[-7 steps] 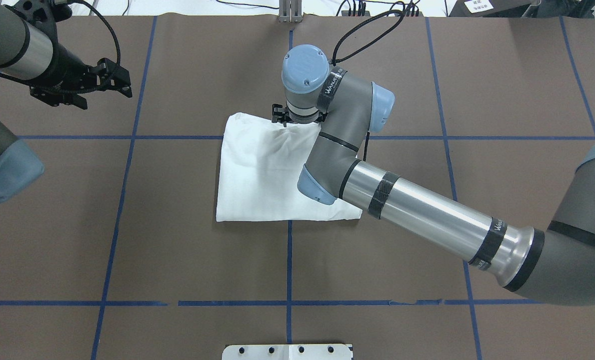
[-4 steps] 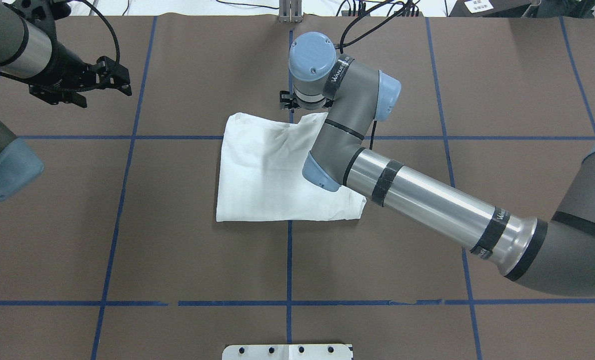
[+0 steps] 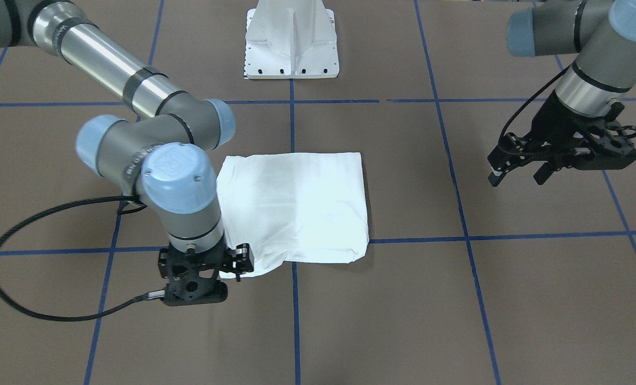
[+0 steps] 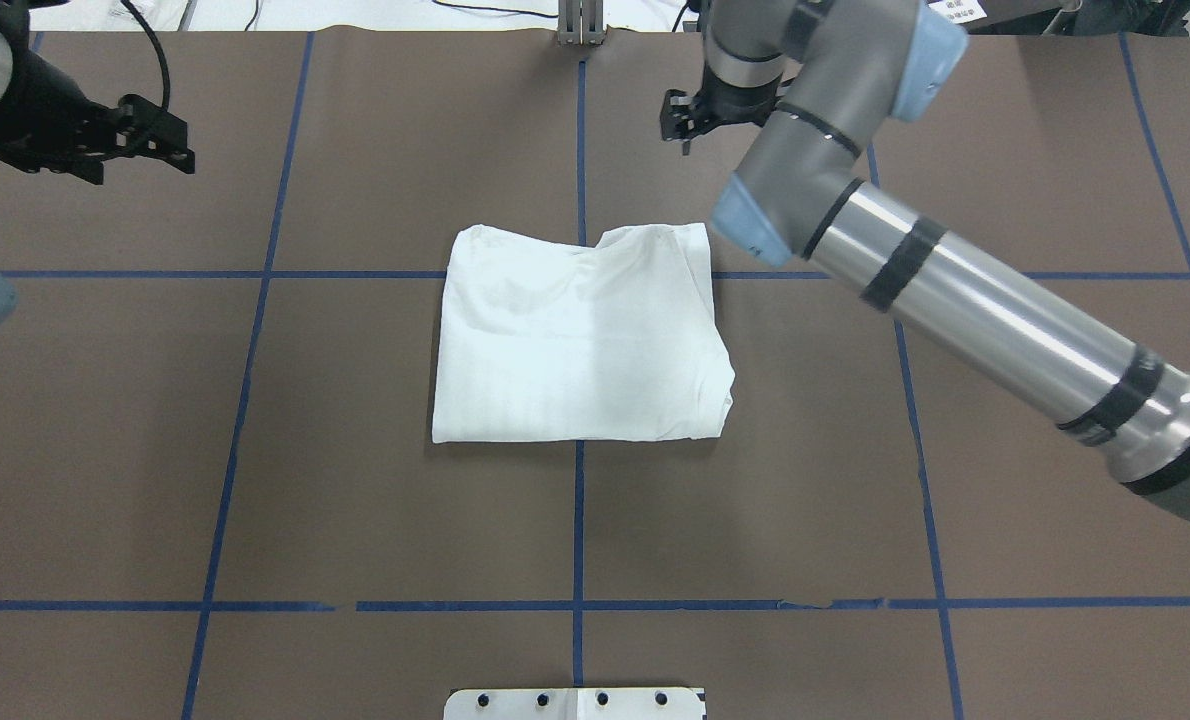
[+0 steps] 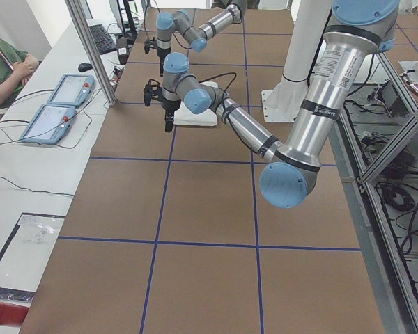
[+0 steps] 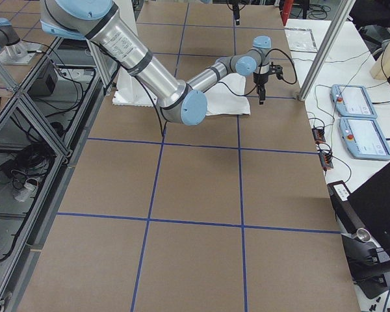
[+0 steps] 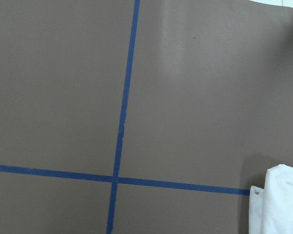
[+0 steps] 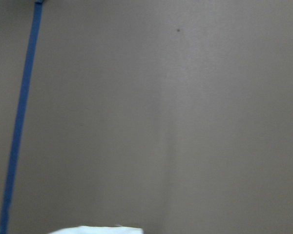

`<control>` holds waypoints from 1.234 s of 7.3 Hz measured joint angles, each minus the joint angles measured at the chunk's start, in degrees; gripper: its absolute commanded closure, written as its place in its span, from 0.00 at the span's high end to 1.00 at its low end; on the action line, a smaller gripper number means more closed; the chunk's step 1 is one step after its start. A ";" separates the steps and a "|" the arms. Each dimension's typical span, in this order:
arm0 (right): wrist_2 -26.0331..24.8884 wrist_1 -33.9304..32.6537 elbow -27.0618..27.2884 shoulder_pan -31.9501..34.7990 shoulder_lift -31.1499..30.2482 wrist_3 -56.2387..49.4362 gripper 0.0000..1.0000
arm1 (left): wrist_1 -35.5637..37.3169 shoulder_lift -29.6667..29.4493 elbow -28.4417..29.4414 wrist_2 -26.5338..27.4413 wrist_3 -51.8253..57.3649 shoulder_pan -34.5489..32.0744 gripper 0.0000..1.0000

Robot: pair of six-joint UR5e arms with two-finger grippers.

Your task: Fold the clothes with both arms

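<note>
The clothes are one white shirt [image 4: 575, 335], folded into a rough rectangle in the middle of the brown table; it is also in the front view [image 3: 296, 208]. No print or label shows. My right gripper [image 4: 679, 130] hangs open and empty beyond the shirt's far right corner, apart from the cloth. In the front-facing view the right gripper [image 3: 204, 267] stands beside that same corner. My left gripper [image 4: 170, 145] is open and empty at the far left, well away from the shirt; it also shows in the front view [image 3: 516, 174]. A shirt corner [image 7: 278, 204] shows in the left wrist view.
The white pedestal base [image 3: 292, 40] stands at the robot's side of the table, also seen in the overhead view [image 4: 575, 703]. Blue tape lines [image 4: 579, 520] cross the brown table. In the exterior left view a person [image 5: 7, 59] sits beside two tablets [image 5: 56, 104].
My right arm has lifted off the shirt's far edge and swung away to the back right, uncovering the whole shirt. My left gripper has drawn back to the left.
</note>
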 measured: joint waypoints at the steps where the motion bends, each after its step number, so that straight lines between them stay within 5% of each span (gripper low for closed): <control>1: 3.81 -1.95 5.22 4.67 -5.55 -6.36 1.00 | 0.01 2.02 0.04 -1.04 6.77 -2.87 1.00; 6: 18.01 -7.98 23.50 27.95 -36.75 -44.34 1.00 | 0.28 11.87 6.49 -2.42 47.76 -18.46 1.00; 9: 18.89 -18.89 30.26 31.92 -43.81 -51.11 1.00 | -0.58 13.15 17.54 -10.66 56.66 -26.09 1.00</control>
